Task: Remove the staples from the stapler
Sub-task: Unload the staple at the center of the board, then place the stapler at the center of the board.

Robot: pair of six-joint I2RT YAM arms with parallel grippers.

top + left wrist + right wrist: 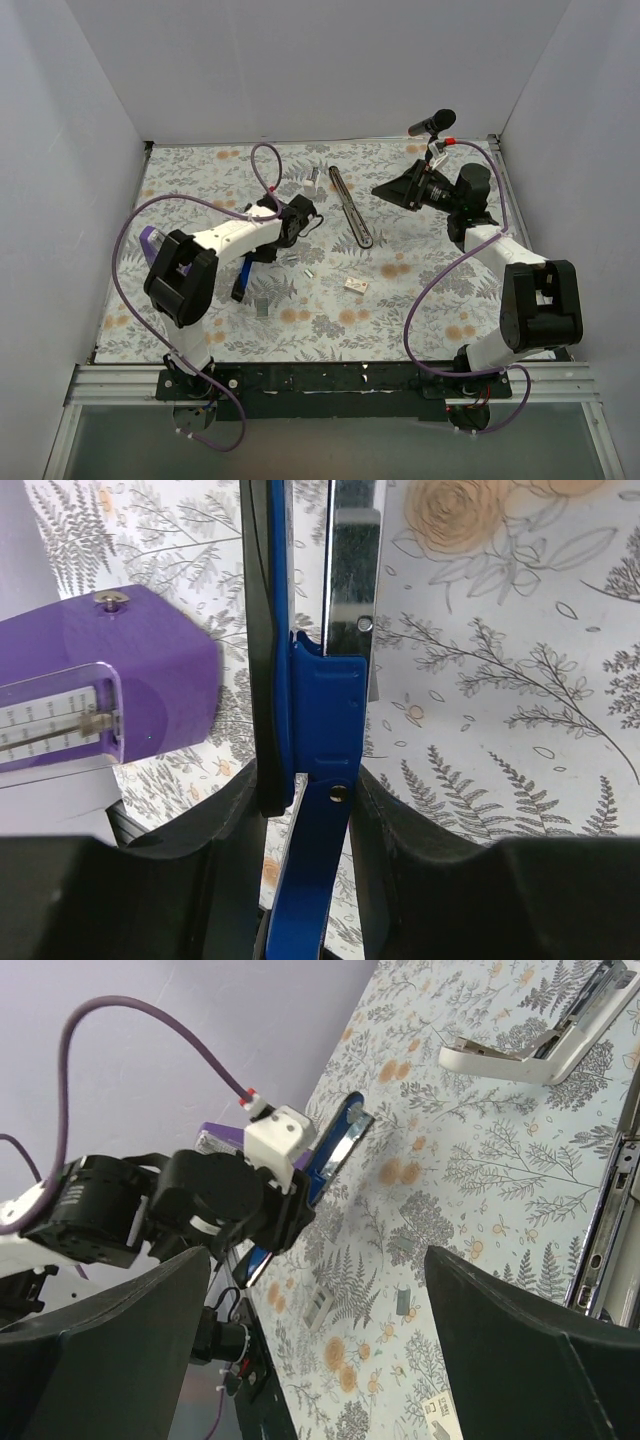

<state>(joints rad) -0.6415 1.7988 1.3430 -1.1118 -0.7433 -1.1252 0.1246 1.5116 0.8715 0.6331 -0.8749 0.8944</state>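
The stapler (325,710) hangs from my left gripper (310,780), which is shut on its blue arm. Its black part runs along the left side and its silver channel (352,570) along the right. From above, the stapler (240,283) pokes out below the left gripper (255,255) at the left of the mat. In the right wrist view the stapler (335,1145) sticks out of the left arm's black hand. My right gripper (395,188) hovers at the back right, open and holding nothing. Its jaws (318,1260) stand wide apart. Short grey staple strips (308,271) (318,1305) lie on the mat.
A purple block (150,240) (110,680) stands close to the left of the stapler. A long dark bar with a silver rail (350,207) (610,1230) lies mid-mat. A white stapler (530,1050), a small card (355,284) and a black microphone (432,122) are also here.
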